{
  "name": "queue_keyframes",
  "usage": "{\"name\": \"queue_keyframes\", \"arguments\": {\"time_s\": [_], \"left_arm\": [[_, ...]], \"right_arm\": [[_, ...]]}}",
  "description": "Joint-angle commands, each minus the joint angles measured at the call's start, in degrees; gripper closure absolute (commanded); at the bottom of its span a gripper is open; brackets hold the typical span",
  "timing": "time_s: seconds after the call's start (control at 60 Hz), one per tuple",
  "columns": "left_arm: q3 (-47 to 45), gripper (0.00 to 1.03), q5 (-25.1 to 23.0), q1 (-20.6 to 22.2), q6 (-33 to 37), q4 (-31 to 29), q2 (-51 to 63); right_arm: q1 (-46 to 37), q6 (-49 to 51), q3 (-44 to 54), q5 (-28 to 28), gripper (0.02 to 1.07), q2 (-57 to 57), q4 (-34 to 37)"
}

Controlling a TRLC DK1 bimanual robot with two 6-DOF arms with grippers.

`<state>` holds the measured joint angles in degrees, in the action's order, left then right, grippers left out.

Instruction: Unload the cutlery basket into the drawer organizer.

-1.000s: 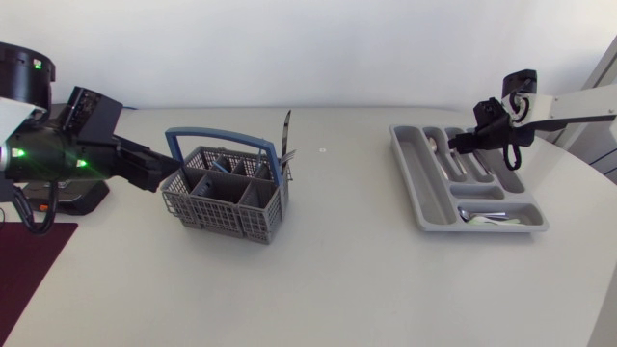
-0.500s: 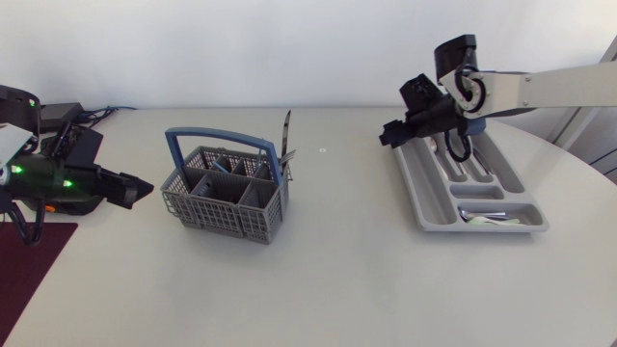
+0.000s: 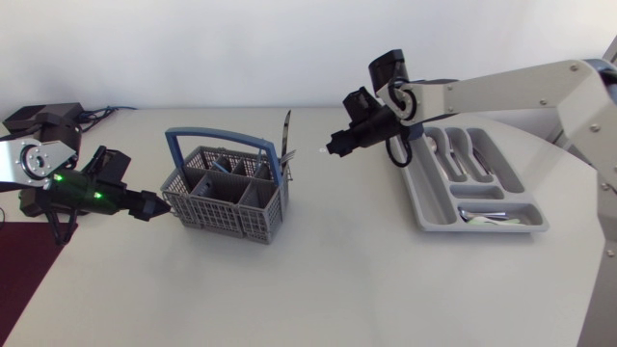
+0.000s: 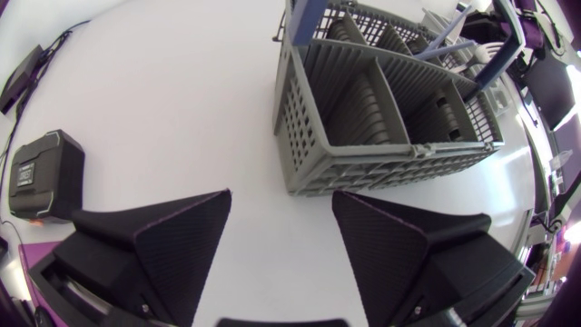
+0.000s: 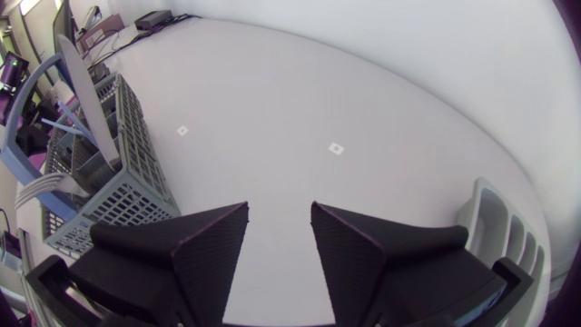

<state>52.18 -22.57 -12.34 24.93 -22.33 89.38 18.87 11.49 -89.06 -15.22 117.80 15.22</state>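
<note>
Cutlery basket (image 3: 227,193), grey w/ blue hoop handle, sits left of the desk's (image 3: 328,280) centre, nearer the far edge than the near one; a knife (image 3: 286,133) stands upright in its far-right compartment, blade up; pale tines beside it are prob. a fork, too small to be sure. Drawer organizer (image 3: 428,214), grey, lies toward the desk's right edge, well apart from the basket; silver cutlery in its long slots and in the cross slot at its near end.

L gripper (image 4: 280,195) low over the desk just beside the basket's left side; fingers spread, nothing between them; basket's corner ahead of the gap, not touching. R arm comes in over the organizer; R gripper (image 5: 279,209) hangs between organizer and basket, close to the knife's side; fingers parted, holding nothing, bare desk under them.

Small black box (image 4: 41,173) w/ cable near the desk's left edge.
</note>
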Motion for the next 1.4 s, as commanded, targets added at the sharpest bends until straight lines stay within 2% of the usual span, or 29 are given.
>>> {"name": "queue_keyframes", "arguments": {"time_s": [0.0,0.033,0.133,0.2,0.45,0.55,0.767,0.967,1.233,1.383], "left_arm": [[2.22,0.27,-1.60,0.65,0.65,0.27,1.93],[2.48,0.27,-1.87,1.18,0.47,0.27,2.20],[3.19,0.38,-3.71,1.70,-0.41,0.27,2.46],[3.63,0.41,-4.59,2.23,-1.20,0.27,2.64],[3.63,0.67,-5.47,5.31,-2.87,0.35,2.99],[3.80,0.67,-6.17,6.80,-3.31,0.44,2.99],[5.65,0.67,-6.26,13.83,-7.00,1.15,3.43],[6.44,0.67,-5.56,18.58,-9.20,2.73,4.48],[11.45,0.67,-3.98,21.13,-10.51,2.73,9.58],[14.44,0.67,-3.18,21.30,-11.30,2.82,11.60]], "right_arm": [[2.13,-2.35,-2.61,-0.51,0.69,3.23,0.86],[2.66,-2.52,-3.40,-0.60,0.73,4.02,0.86],[3.10,-3.66,-7.36,-4.11,0.89,7.18,2.62],[3.28,-4.28,-9.73,-4.99,0.98,8.85,3.85],[4.42,-4.98,-11.84,-7.54,1.00,10.87,4.90],[4.33,-4.98,-11.58,-8.33,1.01,10.87,5.08],[0.81,-4.98,-9.29,-11.41,1.01,8.94,5.34],[-2.26,-3.22,-5.34,-14.48,1.01,6.39,7.54],[-6.48,-0.06,8.90,-20.11,1.01,-3.72,6.93],[-6.92,1.35,15.84,-20.11,1.01,-9.08,5.26]]}}
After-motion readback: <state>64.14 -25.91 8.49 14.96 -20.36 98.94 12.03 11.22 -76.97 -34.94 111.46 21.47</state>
